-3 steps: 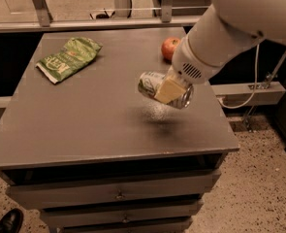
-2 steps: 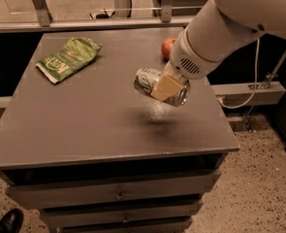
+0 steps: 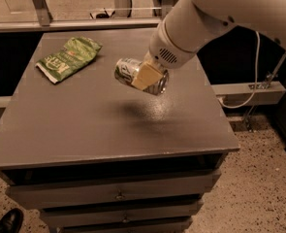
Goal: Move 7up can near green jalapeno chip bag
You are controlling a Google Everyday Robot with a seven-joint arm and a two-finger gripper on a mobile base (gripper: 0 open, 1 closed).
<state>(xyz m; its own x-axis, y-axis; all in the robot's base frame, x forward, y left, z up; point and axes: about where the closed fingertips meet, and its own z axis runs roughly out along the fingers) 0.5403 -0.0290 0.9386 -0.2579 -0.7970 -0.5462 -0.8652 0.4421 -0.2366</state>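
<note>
The 7up can (image 3: 128, 72) is silver with green markings and lies on its side in the air above the grey table (image 3: 84, 125). My gripper (image 3: 145, 76) is shut on the 7up can, a pale finger (image 3: 146, 75) across its middle, and holds it above the table's centre right. The green jalapeno chip bag (image 3: 69, 58) lies flat at the table's back left, some way to the left of the can. The can's shadow falls on the table below it.
The white arm (image 3: 205, 23) reaches in from the upper right. The table has drawers (image 3: 118, 195) below its front edge. A cable (image 3: 249, 93) hangs at the right. A dark shoe (image 3: 7, 222) shows at the bottom left on the speckled floor.
My gripper has carried the 7up can to the left and a little up, toward the chip bag. The red apple behind the arm no longer shows.
</note>
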